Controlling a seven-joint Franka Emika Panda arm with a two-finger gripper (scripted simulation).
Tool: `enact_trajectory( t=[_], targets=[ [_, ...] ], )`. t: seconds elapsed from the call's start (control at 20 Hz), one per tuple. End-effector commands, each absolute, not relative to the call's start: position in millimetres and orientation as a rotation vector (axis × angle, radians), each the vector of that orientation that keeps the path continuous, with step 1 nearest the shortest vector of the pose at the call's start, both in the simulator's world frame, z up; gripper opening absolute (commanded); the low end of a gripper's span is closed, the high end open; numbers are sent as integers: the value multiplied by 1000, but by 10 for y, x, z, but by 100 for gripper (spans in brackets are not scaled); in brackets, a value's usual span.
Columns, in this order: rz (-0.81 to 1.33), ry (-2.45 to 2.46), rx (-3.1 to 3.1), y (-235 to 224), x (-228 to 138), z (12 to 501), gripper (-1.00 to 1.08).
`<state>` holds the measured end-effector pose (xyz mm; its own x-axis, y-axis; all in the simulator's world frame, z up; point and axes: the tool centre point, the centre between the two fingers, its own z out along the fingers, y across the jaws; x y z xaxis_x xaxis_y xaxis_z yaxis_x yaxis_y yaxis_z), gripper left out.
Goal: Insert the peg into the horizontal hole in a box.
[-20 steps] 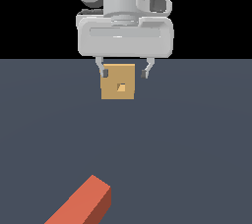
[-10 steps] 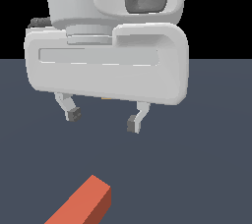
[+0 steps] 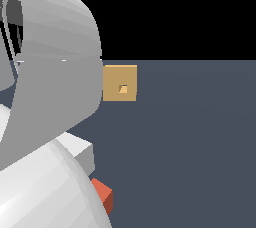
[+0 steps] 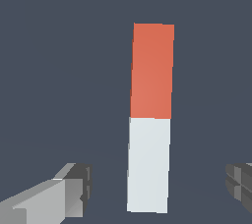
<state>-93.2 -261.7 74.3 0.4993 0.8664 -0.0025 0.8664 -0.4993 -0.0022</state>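
The peg (image 4: 151, 70) lies flat on the dark floor; in the wrist view one half is red-orange and the other half white (image 4: 147, 166). My gripper (image 4: 157, 182) is open, with one finger (image 4: 74, 188) on each side of the white half, wide apart and not touching it. In the exterior view only the peg's red end (image 3: 102, 195) shows beside the arm's body (image 3: 50, 97), which hides the fingers. The tan box (image 3: 120, 83) stands farther back, its small square hole (image 3: 123, 89) facing the camera.
The dark grey floor (image 3: 190, 142) stretches to the exterior view's right of the box and peg. The arm's large white-grey body fills the exterior view's left half.
The arm has swung closer to the camera and toward the exterior view's left, over the peg. The box, hidden half a second ago, shows again.
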Motion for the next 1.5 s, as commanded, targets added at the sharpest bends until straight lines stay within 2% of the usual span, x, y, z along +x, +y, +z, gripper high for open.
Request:
enact_trajectory(
  t=[0.0, 0.4, 1.15, 1.2, 1.45],
  targets=[
    [3, -1539, -2740, -2733, -1006, 697, 100],
    [3, -1525, -2747, -2781, -1040, 649, 100],
    [0, -1521, -2748, -2790, -1047, 169, 100],
    [0, -1521, -2748, -2790, -1047, 169, -100],
    [0, -1521, -2748, -2790, -1047, 169, -100]
  ],
)
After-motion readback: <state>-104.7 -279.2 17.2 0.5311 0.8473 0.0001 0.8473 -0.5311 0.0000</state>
